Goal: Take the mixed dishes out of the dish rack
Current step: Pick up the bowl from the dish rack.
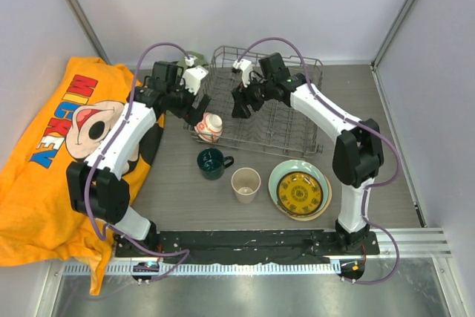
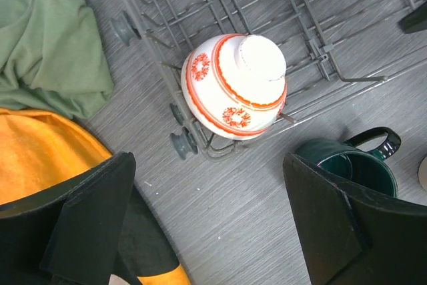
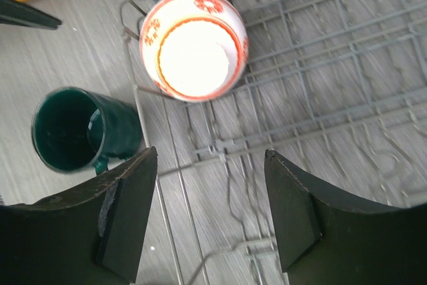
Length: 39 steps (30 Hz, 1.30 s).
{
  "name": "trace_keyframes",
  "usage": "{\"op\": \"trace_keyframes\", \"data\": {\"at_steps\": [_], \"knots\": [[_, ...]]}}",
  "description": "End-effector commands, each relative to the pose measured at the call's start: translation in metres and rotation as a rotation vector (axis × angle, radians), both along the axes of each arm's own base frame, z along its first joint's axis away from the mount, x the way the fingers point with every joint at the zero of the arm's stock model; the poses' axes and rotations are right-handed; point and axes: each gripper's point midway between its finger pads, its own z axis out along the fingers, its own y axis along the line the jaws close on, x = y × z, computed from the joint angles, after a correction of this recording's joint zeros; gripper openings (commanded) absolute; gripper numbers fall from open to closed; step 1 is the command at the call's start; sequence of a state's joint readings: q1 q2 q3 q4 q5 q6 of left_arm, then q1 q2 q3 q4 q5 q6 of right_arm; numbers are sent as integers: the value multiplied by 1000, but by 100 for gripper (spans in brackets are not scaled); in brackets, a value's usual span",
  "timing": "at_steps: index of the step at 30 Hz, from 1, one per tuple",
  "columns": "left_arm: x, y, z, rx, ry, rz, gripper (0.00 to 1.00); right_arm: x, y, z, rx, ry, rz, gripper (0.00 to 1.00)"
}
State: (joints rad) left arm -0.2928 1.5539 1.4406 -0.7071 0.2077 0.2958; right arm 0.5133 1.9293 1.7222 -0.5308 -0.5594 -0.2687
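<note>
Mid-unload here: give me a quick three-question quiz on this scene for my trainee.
1. True or false: the dark teal ceramic mug stands inside the rectangular grey metal wire dish rack.
2. The left gripper and the right gripper are: A both open and empty; B left shut on the mug; C both shut.
3. Fill in: the only dish in the rack is the small white, red-orange-banded ____.
Key: 1 false; 2 A; 3 bowl.

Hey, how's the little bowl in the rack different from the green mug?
The bowl is white with red-orange trim; the mug is plain dark teal. The bowl lies tipped in the rack; the mug stands upright on the table. Only the mug has a handle. Both are empty.
</note>
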Motion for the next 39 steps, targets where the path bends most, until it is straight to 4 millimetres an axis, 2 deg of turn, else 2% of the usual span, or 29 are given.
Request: {"op": "trace_keyframes", "data": {"at_steps": [1, 2, 3, 4, 6, 9, 16, 20, 29, 39], "knots": [[-4, 4, 24, -68, -58, -11, 98, 10, 27, 30, 130, -7, 64, 73], [-6, 6, 22, -68, -54, -7, 98, 11, 30, 28, 134, -1, 69, 74], [-6, 9, 22, -69, -56, -2, 98, 14, 33, 18, 134, 27, 71, 75], [-7, 12, 24, -69, -61, 2, 98, 18, 36, 21, 144, 23, 73, 75], [-10, 15, 22, -67, -56, 6, 99, 22, 41, 8, 143, 58, 75, 77], [-12, 18, 21, -64, -54, 14, 99, 30, 48, 0, 149, 74, 80, 80], [-15, 22, 18, -72, -46, 28, 100, 37, 58, -22, 156, 134, 83, 86], [-16, 25, 16, -76, -46, 36, 100, 39, 61, -29, 158, 152, 81, 89], [-17, 26, 14, -75, -38, 36, 99, 34, 69, -30, 173, 173, 100, 93], [-23, 30, 6, -62, -28, 36, 100, 25, 80, -37, 166, 189, 118, 94]]}}
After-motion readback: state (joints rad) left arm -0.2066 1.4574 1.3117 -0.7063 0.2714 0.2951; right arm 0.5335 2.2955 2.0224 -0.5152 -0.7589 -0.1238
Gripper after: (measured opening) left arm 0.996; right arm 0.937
